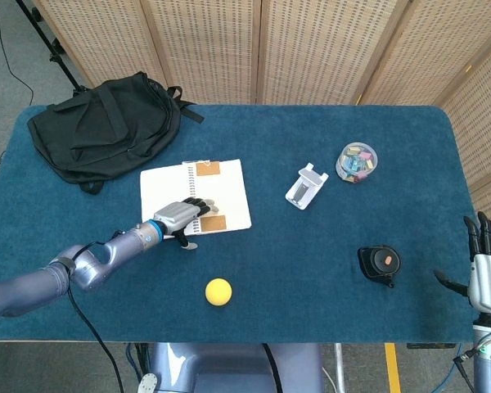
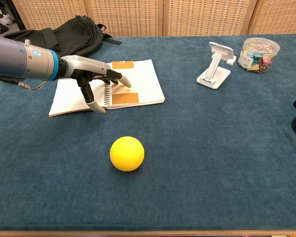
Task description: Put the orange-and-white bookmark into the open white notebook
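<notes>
So the left hand [image 2: 91, 79] is hanging over the near part of the open notebook [image 1: 195, 196], right around the spiral, fingers [image 2: 124, 80] spread out and not holding anything. One finger reaches out over the right page, another points down by the front edge. The bookmark [image 2: 125, 98] is lying flat on the right page, near the front edge, just beside the hand. There's another orange bit [image 2: 123, 64] up at the top of that page.

The right hand [image 1: 486, 266] is way off at the desk's right edge, fingers up and apart, nothing in it.

Other stuff on the desk [image 1: 311, 270]: yellow ball [image 2: 127, 153] in front of the notebook, black backpack [image 1: 102, 127] behind it, white phone stand [image 1: 306, 187], clear tub [image 1: 356, 161] of colourful bits, and a black thing [image 1: 380, 262] on the right.
</notes>
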`<action>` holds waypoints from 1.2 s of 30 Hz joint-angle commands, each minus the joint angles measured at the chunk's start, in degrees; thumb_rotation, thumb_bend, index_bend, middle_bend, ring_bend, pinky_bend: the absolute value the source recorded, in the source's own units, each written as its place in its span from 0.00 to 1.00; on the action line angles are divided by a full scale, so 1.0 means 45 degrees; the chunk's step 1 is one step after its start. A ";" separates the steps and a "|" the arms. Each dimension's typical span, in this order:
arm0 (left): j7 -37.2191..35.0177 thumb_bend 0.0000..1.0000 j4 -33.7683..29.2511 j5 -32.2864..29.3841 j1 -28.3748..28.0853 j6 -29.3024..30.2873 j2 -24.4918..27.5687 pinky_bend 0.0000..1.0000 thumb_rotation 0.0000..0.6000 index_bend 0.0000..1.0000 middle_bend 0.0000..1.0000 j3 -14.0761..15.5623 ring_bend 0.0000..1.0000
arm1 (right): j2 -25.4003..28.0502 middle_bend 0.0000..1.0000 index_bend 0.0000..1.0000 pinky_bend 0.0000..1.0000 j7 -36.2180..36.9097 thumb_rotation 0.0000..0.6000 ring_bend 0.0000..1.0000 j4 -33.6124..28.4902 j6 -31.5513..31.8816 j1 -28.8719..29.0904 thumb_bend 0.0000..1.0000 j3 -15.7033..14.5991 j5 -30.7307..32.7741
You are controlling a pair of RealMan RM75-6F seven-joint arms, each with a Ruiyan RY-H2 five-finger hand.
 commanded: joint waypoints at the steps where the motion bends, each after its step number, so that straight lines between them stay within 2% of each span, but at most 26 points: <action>1: 0.0449 0.25 -0.0282 -0.0284 -0.0055 -0.0074 0.0203 0.00 1.00 0.07 0.00 -0.0136 0.00 | 0.0005 0.00 0.00 0.00 -0.0004 1.00 0.00 -0.0005 0.0021 -0.0013 0.00 0.0000 -0.0003; 10: 0.1559 0.25 -0.0869 -0.0857 -0.0205 -0.0122 0.0602 0.00 1.00 0.07 0.00 -0.0417 0.00 | 0.0019 0.00 0.00 0.00 0.0024 1.00 0.00 -0.0010 0.0049 -0.0047 0.00 -0.0008 -0.0015; 14: 0.2109 0.25 -0.0541 -0.1018 -0.0219 0.0174 0.0174 0.00 1.00 0.07 0.00 -0.0504 0.00 | 0.0015 0.00 0.00 0.00 0.0034 1.00 0.00 0.0009 0.0018 -0.0045 0.00 -0.0016 -0.0010; 23: 0.2113 0.25 0.0177 -0.1097 -0.0258 -0.0148 -0.0612 0.00 1.00 0.07 0.00 -0.0591 0.00 | 0.0024 0.00 0.00 0.00 0.0063 1.00 0.00 0.0055 0.0042 -0.0074 0.00 0.0003 0.0018; 36: 0.1946 0.25 -0.0061 -0.1135 -0.0133 -0.0608 -0.0423 0.00 1.00 0.07 0.00 -0.0722 0.00 | 0.0029 0.00 0.00 0.00 0.0097 1.00 0.00 0.0056 0.0033 -0.0090 0.00 -0.0029 -0.0024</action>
